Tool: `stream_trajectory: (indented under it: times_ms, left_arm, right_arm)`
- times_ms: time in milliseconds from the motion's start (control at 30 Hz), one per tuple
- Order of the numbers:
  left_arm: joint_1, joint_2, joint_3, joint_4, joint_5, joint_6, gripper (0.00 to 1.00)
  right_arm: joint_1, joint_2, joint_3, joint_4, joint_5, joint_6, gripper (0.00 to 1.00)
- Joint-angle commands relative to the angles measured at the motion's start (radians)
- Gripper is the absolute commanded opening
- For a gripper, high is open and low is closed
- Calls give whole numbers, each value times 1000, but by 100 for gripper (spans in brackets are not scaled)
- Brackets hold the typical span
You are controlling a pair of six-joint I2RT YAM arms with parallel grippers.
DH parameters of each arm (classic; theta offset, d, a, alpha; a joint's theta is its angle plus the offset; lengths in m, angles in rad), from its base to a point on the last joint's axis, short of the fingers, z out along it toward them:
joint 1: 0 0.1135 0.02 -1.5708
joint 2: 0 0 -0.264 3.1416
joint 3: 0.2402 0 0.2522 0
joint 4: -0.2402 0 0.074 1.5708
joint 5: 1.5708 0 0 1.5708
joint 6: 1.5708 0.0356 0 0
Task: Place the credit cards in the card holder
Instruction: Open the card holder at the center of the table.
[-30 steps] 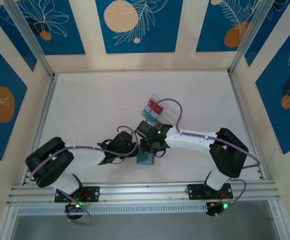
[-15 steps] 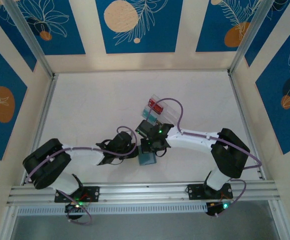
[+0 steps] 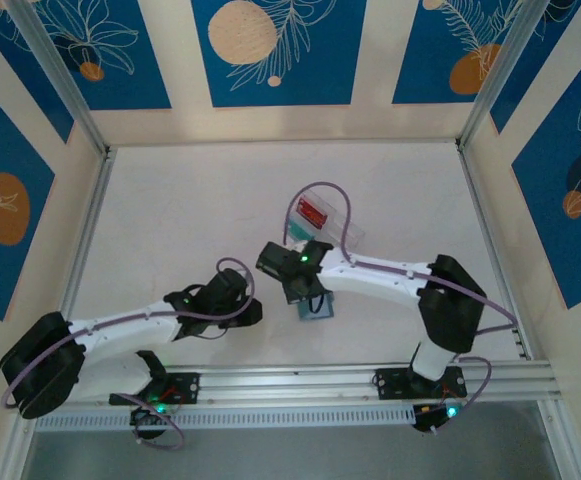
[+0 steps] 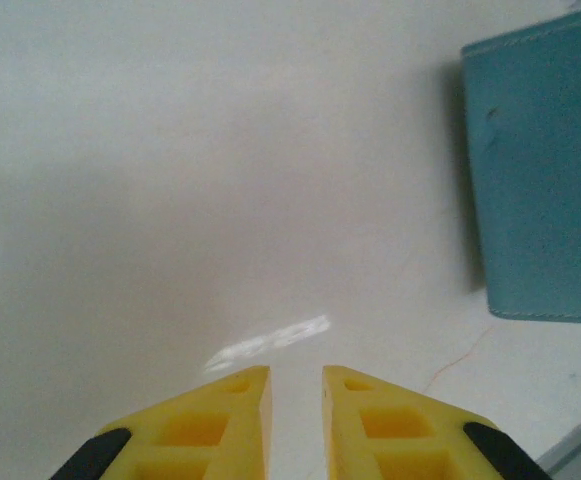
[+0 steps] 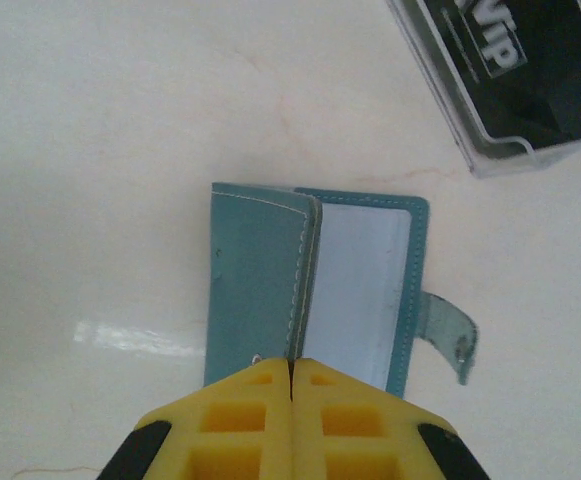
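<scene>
Right wrist view: one card holder [image 5: 260, 285] lies open, right claw [image 5: 291, 370] pressed together, left claw [image 4: 296, 378] slightly apart.

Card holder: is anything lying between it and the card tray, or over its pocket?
Nothing visible. Bare table separates the holder from the tray, and the holder's clear pocket lies uncovered. The black card sits behind the tray's clear wall, so it likely needs lifting out.
</scene>
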Motion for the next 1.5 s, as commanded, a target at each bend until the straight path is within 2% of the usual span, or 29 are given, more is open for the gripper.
stream_trajectory:
  times_ms: [0,167,300,467,800,967,1167,1267,1467]
  left_arm:
    - [12,-35,-18,-115,-37,-11,20]
    - [14,-58,-42,-128,-42,-25,21]
    - [14,-60,-66,-120,-37,-37,21]
    - [18,-83,-91,-119,-37,-52,20]
    - [29,-109,-108,-118,-22,-56,24]
    - [37,-139,-112,-133,-18,-54,30]
    - [48,-160,-95,-135,7,-44,42]
    - [61,-176,-87,-127,36,-49,49]
    - [114,-182,-79,-103,105,-61,57]
  right_arm:
    - [40,86,85,-106,84,18,0]
    - [87,234,217,-170,108,27,2]
    - [114,280,266,-151,74,13,4]
    - [116,249,240,-48,-36,-15,9]
    - [72,152,112,174,-250,-51,30]
    - [31,118,23,269,-343,-46,40]
    - [9,89,-49,355,-422,-44,57]
    - [-9,65,-102,424,-485,-38,64]
    - [-31,39,-184,508,-547,-36,77]
